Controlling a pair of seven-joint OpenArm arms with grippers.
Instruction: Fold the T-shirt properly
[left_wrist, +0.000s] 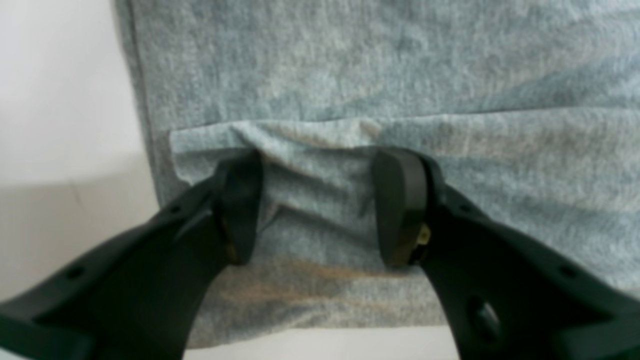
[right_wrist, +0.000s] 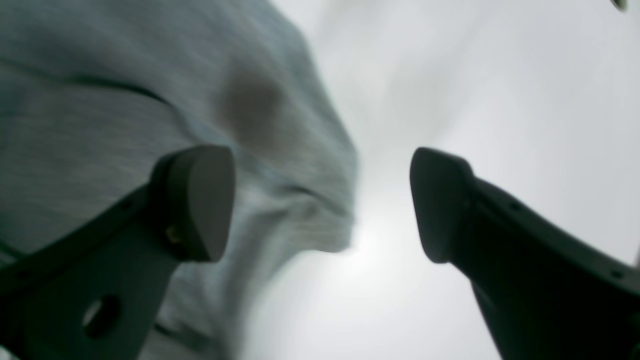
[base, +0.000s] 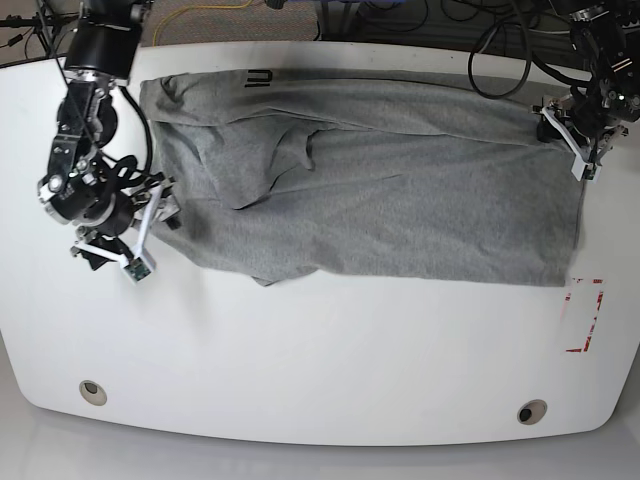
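Note:
The light grey T-shirt (base: 380, 200) lies spread across the white table (base: 320, 380), rumpled toward the left, with a bit of black print (base: 259, 78) at its far edge. My left gripper (left_wrist: 320, 210) is open, low over the shirt's right edge (base: 555, 120), and its fingers (left_wrist: 400, 210) straddle a small raised fold of the T-shirt (left_wrist: 350, 65). My right gripper (right_wrist: 320, 205) is open beside the shirt's left edge (base: 165, 205). One finger is over the T-shirt (right_wrist: 100, 100) and the other over bare table. That view is blurred.
A red-marked rectangle (base: 582, 315) sits on the table near the shirt's right front corner. Two round holes (base: 92, 392) (base: 531, 411) are near the front edge. Cables (base: 500, 60) lie along the back.

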